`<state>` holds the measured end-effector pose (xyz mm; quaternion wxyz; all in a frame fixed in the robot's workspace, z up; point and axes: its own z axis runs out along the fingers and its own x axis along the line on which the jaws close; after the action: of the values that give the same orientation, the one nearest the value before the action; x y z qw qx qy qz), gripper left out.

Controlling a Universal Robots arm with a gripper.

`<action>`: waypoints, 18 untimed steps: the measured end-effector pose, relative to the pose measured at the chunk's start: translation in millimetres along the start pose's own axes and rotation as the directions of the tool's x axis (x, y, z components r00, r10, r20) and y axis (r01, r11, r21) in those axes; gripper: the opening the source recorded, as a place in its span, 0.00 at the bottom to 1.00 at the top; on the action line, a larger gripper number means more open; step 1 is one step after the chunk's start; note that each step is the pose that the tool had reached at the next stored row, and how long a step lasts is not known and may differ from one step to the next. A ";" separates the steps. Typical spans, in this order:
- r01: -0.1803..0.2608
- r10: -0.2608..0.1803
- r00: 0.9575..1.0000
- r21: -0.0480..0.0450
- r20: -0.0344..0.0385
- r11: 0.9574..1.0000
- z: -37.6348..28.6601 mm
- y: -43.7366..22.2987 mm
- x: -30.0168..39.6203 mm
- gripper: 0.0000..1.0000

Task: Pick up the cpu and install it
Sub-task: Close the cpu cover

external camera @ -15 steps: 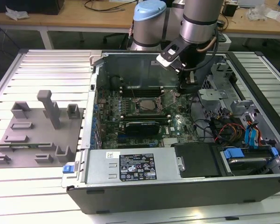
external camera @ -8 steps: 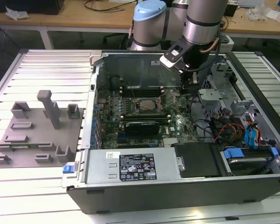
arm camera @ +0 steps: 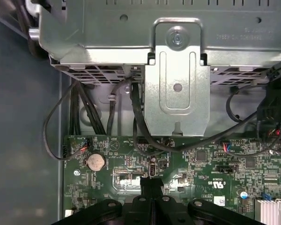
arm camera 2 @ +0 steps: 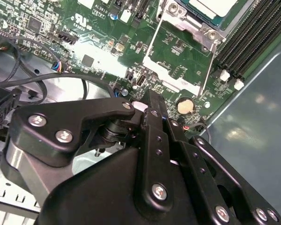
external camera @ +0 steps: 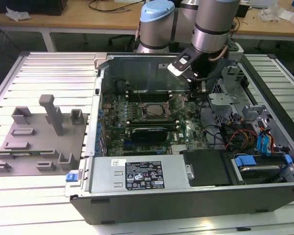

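cpu [external camera: 155, 110], flat silvery square on green motherboard [arm camera: 215, 173], black jointed hand [arm camera: 152, 183] closed

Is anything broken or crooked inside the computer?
Nothing looks broken or spilled. One thing stands out: in the second wrist view, the metal frame next to the cpu is swung open rather than lying flat over it, so the chip's silvery top is uncovered.

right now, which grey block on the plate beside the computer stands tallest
The slim, wide-topped post on the plate; it rises well above the squat blocks around it.
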<state>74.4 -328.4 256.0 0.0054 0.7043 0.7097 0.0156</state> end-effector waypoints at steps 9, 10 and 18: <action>0.000 0.000 1.000 0.002 0.000 1.000 11.6 0.3 5.2 0.11; 0.000 0.000 1.000 0.002 0.000 1.000 11.8 0.3 5.6 0.11; 0.000 0.000 1.000 0.002 0.000 1.000 12.4 0.3 6.6 0.11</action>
<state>75.0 -321.7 243.7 0.0049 0.7043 0.7097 0.0150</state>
